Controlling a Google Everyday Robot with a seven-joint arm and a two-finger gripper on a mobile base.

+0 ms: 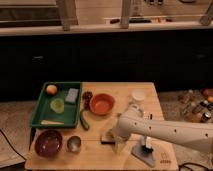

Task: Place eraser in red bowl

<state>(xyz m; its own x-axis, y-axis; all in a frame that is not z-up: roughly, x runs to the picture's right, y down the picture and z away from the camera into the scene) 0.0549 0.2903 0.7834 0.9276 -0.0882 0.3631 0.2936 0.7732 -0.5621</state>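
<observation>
The eraser (107,136), a flat tan-brown block, lies on the wooden table (95,155) near the front middle. My gripper (118,138) is at the end of the white arm (165,132), which reaches in from the right. It sits right at the eraser's right side and hides part of it. I cannot tell whether it touches the eraser. An orange-red bowl (102,104) stands behind the eraser at the table's middle. A darker red bowl (48,142) stands at the front left. Both bowls look empty.
A green tray (40,116) at the left holds an orange fruit (51,89), a pale blue-grey sponge (72,95) and a green item (57,105). A cucumber (84,120), a metal cup (74,144), a white cup (138,96) and a grey object (145,152) are also on the table.
</observation>
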